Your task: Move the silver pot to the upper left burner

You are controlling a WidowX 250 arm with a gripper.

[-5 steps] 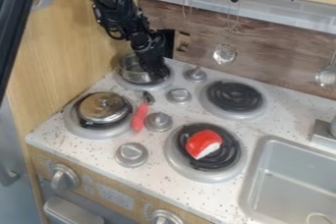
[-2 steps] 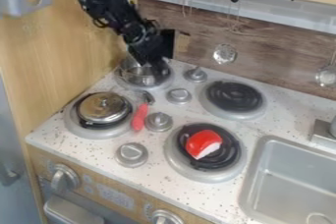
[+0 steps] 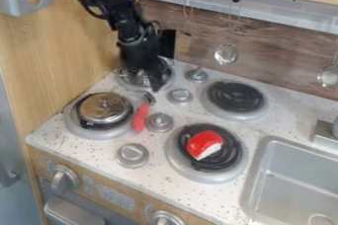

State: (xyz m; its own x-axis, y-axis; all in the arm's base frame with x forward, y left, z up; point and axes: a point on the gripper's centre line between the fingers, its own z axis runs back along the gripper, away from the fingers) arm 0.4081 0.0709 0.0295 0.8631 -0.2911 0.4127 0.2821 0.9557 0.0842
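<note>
The black gripper [image 3: 155, 77] hangs low over the upper left burner [image 3: 146, 88], in front of part of the silver pot. That pot [image 3: 134, 76] is on the same burner, and what shows of it is its left side and some rim; the rest is hidden behind the gripper. Whether the two touch I cannot tell.
A round silver lid [image 3: 104, 108] covers most of the lower left burner. A red-handled utensil [image 3: 141, 116] lies beside it, near several grey knobs. The lower right burner holds a red and white toy [image 3: 204, 144]; the sink [image 3: 297, 184] is at right.
The arm's upper part has swung across the upper left, and the gripper has risen slightly, now covering more of the pot. A dark bar at the left edge has gone.
</note>
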